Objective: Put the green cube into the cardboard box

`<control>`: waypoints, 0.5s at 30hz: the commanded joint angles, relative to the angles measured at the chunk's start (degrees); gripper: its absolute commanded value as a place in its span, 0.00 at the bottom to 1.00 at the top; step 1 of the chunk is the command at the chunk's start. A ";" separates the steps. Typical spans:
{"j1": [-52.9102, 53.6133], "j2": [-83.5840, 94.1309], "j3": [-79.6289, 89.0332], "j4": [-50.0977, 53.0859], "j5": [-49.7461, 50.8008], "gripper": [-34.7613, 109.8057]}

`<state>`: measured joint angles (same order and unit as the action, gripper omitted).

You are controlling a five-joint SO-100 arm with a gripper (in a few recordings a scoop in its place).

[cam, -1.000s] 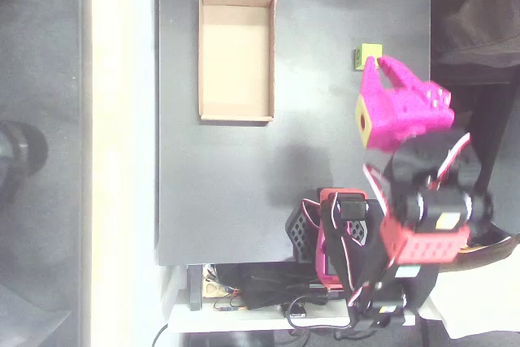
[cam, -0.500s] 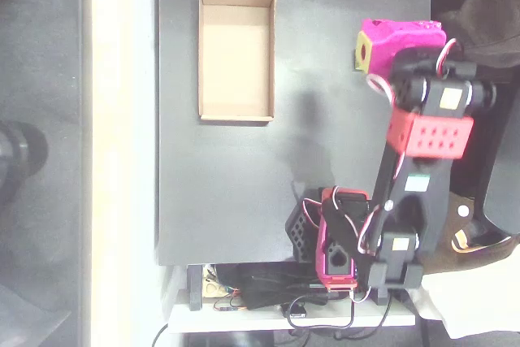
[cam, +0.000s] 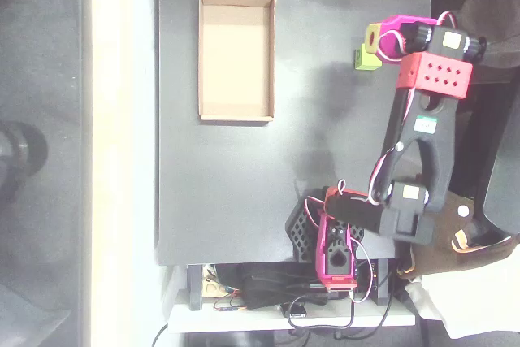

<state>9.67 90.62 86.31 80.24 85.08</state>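
Reaching out over the far right part of the black tabletop (cam: 227, 193) in the overhead view, the magenta two-finger tool (cam: 375, 41) with its yellow ring sits just beside the small lime-green plain-faced cube (cam: 363, 58), covering little of it so that most of the cube shows at the tool's lower left. Half a second ago the tool hid the cube altogether, and before that it lay below the cube; the arm now stretches further up the picture. Whether the fingers are spread or closed on the cube I cannot tell from above. The shallow tan cardboard box (cam: 236, 111) lies well apart, to the tool's left, holding nothing and unmoved
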 commanded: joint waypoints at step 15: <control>1.14 -4.39 -5.62 -0.18 0.44 0.29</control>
<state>9.58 85.43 82.71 79.89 85.08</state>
